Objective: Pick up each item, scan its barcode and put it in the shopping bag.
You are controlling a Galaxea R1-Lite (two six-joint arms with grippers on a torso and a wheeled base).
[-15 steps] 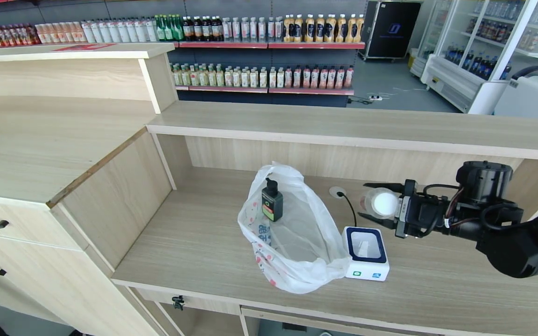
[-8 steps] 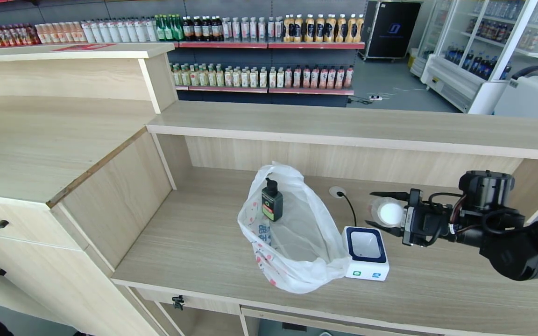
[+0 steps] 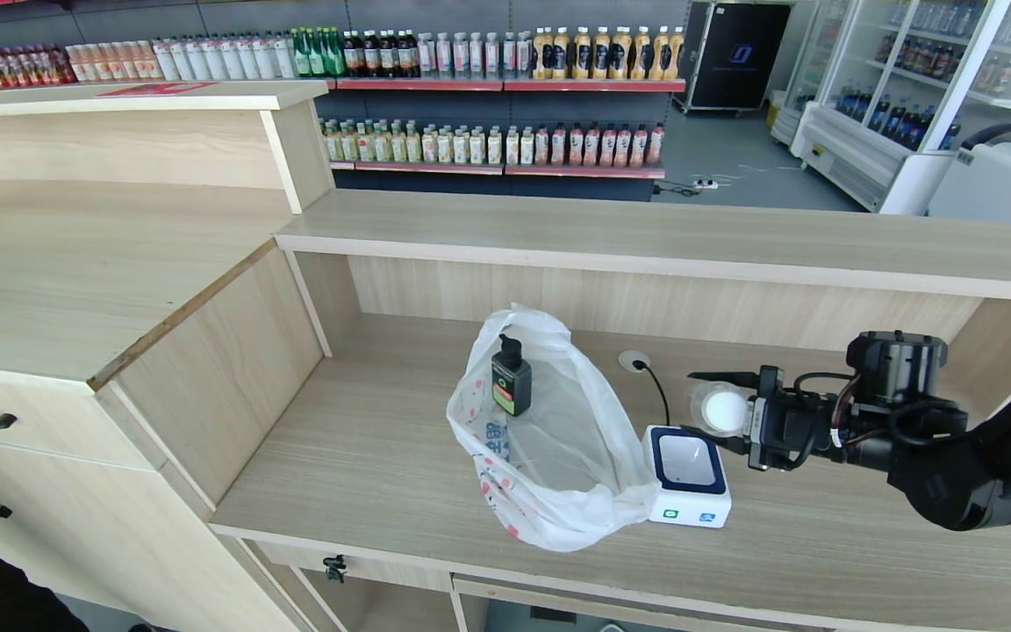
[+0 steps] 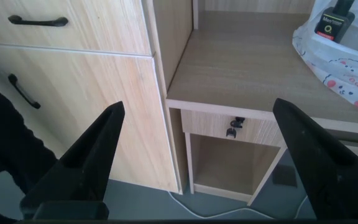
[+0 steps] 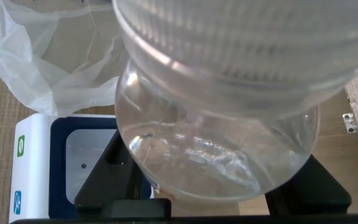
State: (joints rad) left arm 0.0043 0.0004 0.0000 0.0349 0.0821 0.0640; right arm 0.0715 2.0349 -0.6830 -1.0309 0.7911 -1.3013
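The right gripper [image 3: 706,405] is clamping a clear, ribbed, white-capped plastic bottle [image 3: 721,408] upright just over the boxy white scanner [image 3: 688,478], beside the crinkled translucent shopping bag [image 3: 558,478] on the wood-grain counter [image 3: 383,456]. The left gripper [image 4: 197,106] is hanging spread wide.
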